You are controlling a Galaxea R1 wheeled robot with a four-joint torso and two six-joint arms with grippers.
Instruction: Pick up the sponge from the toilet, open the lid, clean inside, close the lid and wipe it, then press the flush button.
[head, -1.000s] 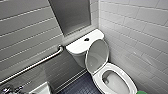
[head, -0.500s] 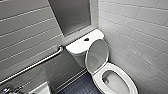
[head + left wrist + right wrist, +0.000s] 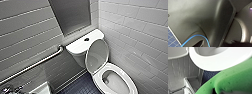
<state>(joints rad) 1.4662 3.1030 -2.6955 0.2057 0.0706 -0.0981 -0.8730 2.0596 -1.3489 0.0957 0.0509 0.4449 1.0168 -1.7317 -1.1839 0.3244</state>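
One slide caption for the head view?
White toilet with lid raised, flush button on the tank, grab bar beside.

I can read no writing, label, brand, number or sign here. Nothing legible stands on the toilet (image 3: 80, 45), its lid (image 3: 98, 55), the sponge (image 3: 235, 78) or the tiled wall (image 3: 140, 27) to the right.

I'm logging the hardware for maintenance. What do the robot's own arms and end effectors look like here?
The left wrist view shows a smooth, matt dark grey shell with rounded, moulded edges. A thin bright blue cable curves across it, and a round, lighter grey collar sits beside it. No markings can be made out.
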